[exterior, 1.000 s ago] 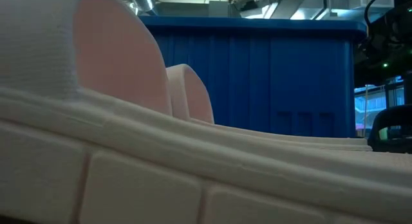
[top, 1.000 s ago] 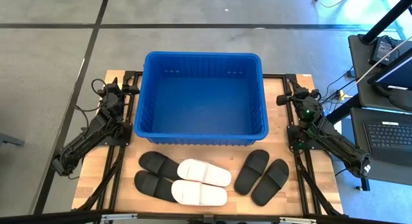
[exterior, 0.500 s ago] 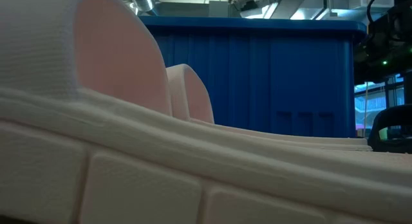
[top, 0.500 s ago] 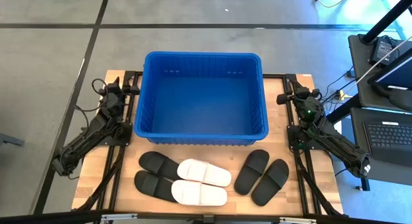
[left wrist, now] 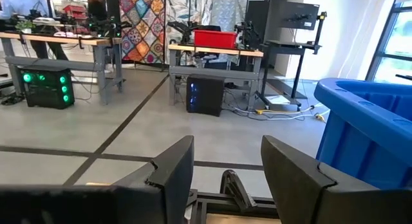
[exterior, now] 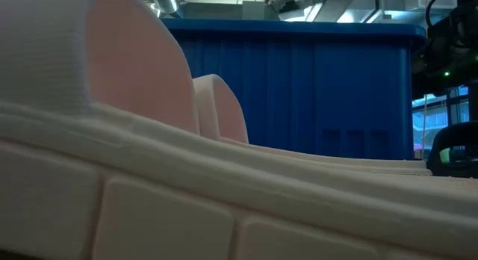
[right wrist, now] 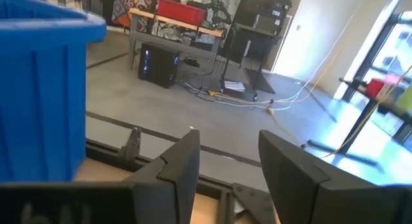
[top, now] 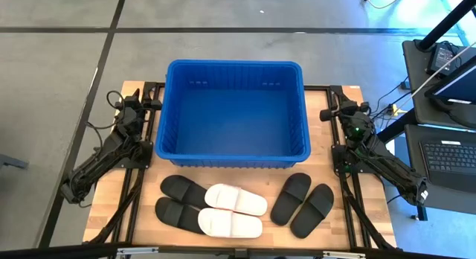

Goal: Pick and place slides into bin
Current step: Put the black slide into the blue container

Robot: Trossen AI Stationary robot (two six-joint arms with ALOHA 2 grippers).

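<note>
The blue bin (top: 232, 65) stands at the table's far middle, with nothing in it. In front of it, soles down on the wood, lie two black slides (top: 184, 189) at the left, two white slides (top: 235, 200) in the middle and two more black slides (top: 301, 204) at the right. A white slide (exterior: 149, 185) fills the low view, with the bin (exterior: 314, 88) behind it. My left gripper (top: 151, 104) is open beside the bin's left wall. My right gripper (top: 326, 114) is open beside its right wall. Both are empty, as the left wrist view (left wrist: 225, 166) and the right wrist view (right wrist: 228, 156) show.
Black frame rails (top: 134, 207) run along the table's left and right sides under the arms. A desk with a laptop (top: 450, 155) stands off the right edge. Bare wood (top: 104, 214) shows at the near left and near right corners.
</note>
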